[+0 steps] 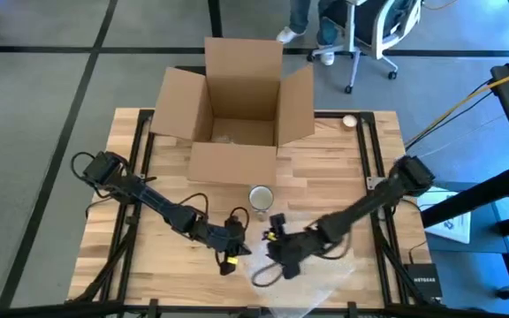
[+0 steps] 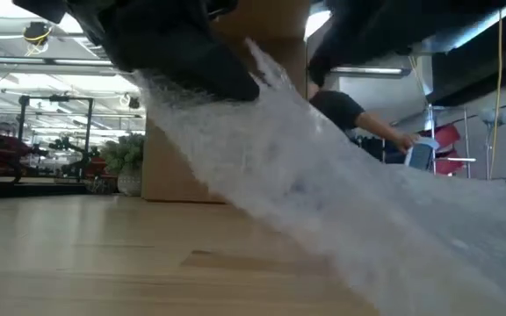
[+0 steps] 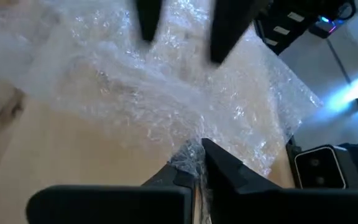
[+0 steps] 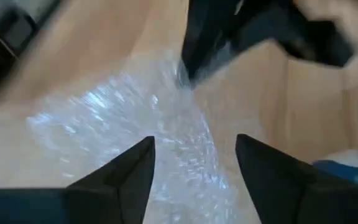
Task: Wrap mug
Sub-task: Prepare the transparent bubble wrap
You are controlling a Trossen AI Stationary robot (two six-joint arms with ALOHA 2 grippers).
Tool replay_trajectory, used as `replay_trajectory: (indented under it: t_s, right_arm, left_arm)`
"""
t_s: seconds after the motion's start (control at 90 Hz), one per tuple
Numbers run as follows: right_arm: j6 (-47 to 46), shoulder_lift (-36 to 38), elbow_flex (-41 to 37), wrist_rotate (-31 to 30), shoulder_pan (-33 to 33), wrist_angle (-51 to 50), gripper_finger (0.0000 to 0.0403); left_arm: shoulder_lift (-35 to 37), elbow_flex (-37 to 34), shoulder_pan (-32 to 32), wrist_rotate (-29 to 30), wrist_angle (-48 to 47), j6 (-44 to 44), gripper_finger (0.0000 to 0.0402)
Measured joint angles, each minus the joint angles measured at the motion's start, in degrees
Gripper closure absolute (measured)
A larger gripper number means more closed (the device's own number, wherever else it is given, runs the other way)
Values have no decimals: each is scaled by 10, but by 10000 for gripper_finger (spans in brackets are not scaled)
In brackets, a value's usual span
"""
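The small round metallic mug (image 1: pixel 261 197) stood upright on the wooden table (image 1: pixel 343 168), near its middle and just in front of the near flap of the open brown cardboard box (image 1: pixel 237 110). The clear sheet of bubble wrap (image 1: pixel 312 274) lay towards the table's front edge, on the front side of the mug and apart from it, its length running from just in front of the mug out towards the front right corner.

The left tool (image 3: pixel 194 167) was closed on a bunched corner of that sheet, lifting it so the wrap sloped down to the table in the low view. The right tool (image 4: pixel 194 163) hovered above the sheet with its two fingers spread wide and nothing between them, facing the left tool across the raised corner.

Both tools sat in front of the mug, the left slightly to the left of it and the right almost directly in front. By my judgement the right tool was a little nearer the mug, and the sheet had yet to be brought back towards the box to reach it.
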State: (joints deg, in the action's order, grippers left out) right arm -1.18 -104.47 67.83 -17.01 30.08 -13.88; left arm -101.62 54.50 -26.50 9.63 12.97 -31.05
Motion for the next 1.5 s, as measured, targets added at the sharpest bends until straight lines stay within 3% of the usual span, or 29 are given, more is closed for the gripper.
replay_trajectory:
  t_s: [0.122,0.211,0.367,0.422,0.578,0.711,0.889,1.056,1.233,1.5]
  right_arm:
    - [20,-28,29,51,-19,4,211]
    - [30,-42,43,50,-21,-19,238]
    - [32,-40,79,56,-17,-68,366]
    - [29,-38,95,67,-12,-112,388]
    - [-52,-37,158,38,27,-253,400]
    - [-156,-37,192,-14,87,-315,402]
    - [-399,-38,193,-86,186,-374,402]
    - [-640,-42,165,-129,269,-387,403]
    - [-779,-42,123,-95,319,-391,403]
    - [-906,-42,63,84,333,-394,402]
  left_arm:
    - [0,0,0,0,1,2,401]
    - [0,0,1,1,1,5,401]
    - [0,0,2,4,-13,4,401]
    - [0,0,2,9,-20,-2,401]
    - [14,0,-2,11,-91,-37,401]
    - [59,0,-28,34,-182,-92,401]
    - [132,0,-92,111,-337,-189,401]
    - [161,0,-164,135,-438,-321,401]
    - [159,0,-217,136,-478,-429,401]
    - [159,0,-284,153,-489,-550,401]
